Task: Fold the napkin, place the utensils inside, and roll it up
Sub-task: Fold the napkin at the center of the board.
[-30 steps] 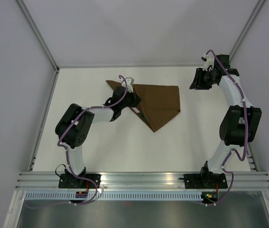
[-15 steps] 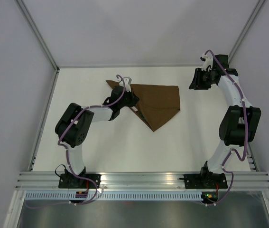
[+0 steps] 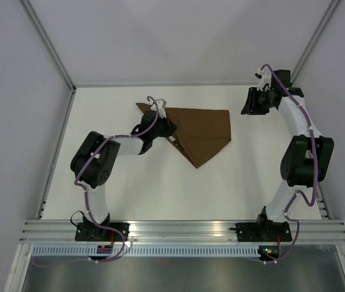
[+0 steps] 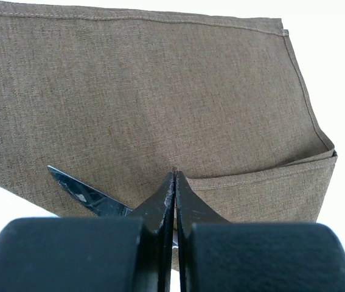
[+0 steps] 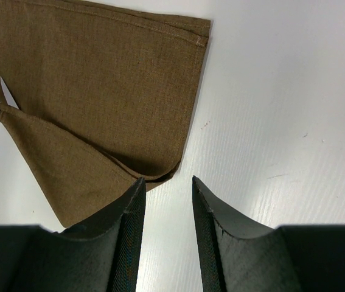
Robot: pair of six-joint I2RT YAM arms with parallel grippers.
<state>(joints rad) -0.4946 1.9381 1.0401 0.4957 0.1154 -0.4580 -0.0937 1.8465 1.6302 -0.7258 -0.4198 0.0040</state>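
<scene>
On the white table (image 3: 160, 188), the brown napkin (image 3: 205, 131) lies folded; left fingers (image 4: 160, 207) pressed together, right fingers (image 5: 129, 225) apart, empty.

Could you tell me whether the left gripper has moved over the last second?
Yes, slightly: the left gripper has slid leftward over the napkin, toward the table's left edge.

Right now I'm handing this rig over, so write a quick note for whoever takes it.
Left gripper: shut, tips raised above the table, at the napkin's edge beside the knife; I can't tell whether it pinches anything.
Right gripper: open, empty, over the table by the napkin's right edge.
Done: napkin folded; knife blade lies on its left part.
To do: roll it up.
</scene>
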